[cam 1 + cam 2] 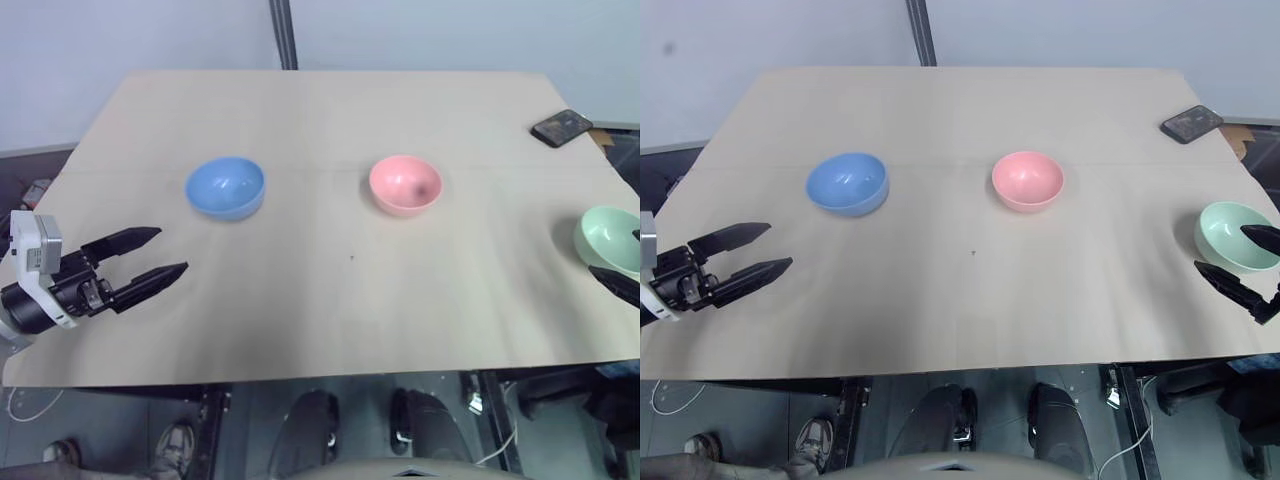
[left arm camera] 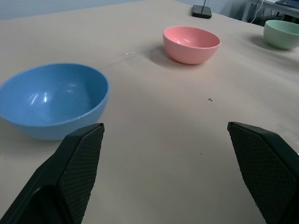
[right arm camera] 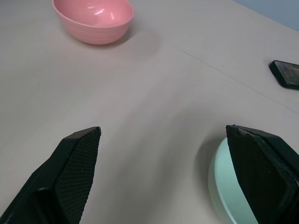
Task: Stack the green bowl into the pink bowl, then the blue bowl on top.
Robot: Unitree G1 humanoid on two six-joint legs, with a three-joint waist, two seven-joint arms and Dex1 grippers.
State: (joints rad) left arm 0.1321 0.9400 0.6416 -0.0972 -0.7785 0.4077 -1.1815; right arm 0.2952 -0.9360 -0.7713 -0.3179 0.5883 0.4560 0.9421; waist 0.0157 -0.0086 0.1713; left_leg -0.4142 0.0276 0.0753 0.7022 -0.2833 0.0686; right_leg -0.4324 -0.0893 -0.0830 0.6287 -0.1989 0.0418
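Note:
Three small bowls stand apart on the tan table. The blue bowl is at the left, the pink bowl in the middle, the green bowl near the right edge. My left gripper hovers open over the table's left side, short of the blue bowl, with nothing between its fingers. My right gripper is open at the right edge, one finger over the green bowl's rim, the other in front of the bowl. All bowls are upright and empty.
A black phone lies at the table's far right corner. The table's front edge runs just below both grippers, with cables and floor beyond it. A dark pole rises behind the table.

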